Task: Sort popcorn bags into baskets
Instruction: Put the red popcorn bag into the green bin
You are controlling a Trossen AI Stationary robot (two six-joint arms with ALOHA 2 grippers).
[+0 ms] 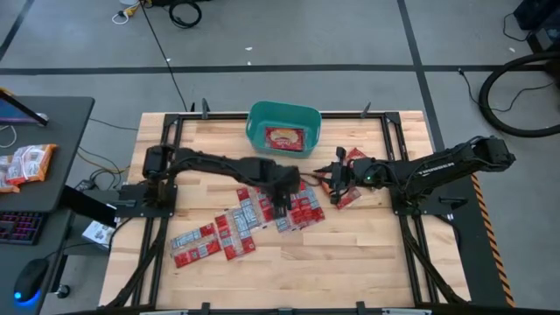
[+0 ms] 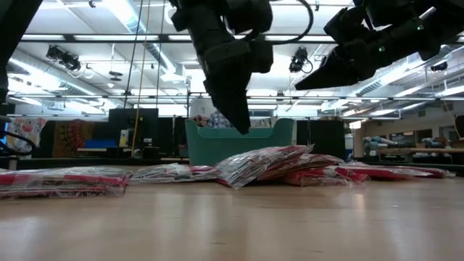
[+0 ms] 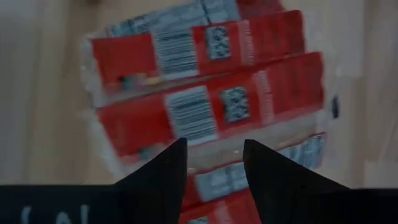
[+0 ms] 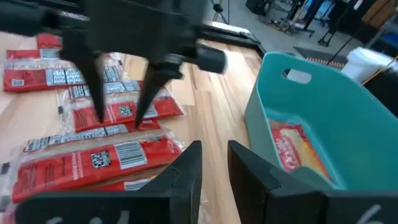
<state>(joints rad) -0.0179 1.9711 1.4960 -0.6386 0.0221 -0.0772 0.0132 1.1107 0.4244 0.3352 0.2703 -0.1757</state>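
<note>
Several narrow red popcorn bags (image 1: pixel 238 223) lie flat in a loose spread on the wooden table, also seen in the low view (image 2: pixel 264 163). The teal basket (image 1: pixel 282 112) stands at the far edge with one squarish red bag (image 1: pixel 284 137) lying inside. My left gripper (image 1: pixel 282 208) points down, open, just above a narrow bag (image 3: pixel 205 109), touching nothing. My right gripper (image 1: pixel 322 175) hovers raised (image 2: pixel 319 80) between the basket and the spread, open by a narrow gap (image 4: pixel 214 152) and empty. More bags (image 1: pixel 348 192) lie under the right arm.
The right wrist view shows the left gripper (image 4: pixel 121 115) close in front and the basket (image 4: pixel 323 106) beside it. A side desk (image 1: pixel 44 166) with orange-edged packets (image 1: pixel 24 164) stands beyond the table's left edge. Bare wood (image 1: pixel 350 254) lies toward the near edge.
</note>
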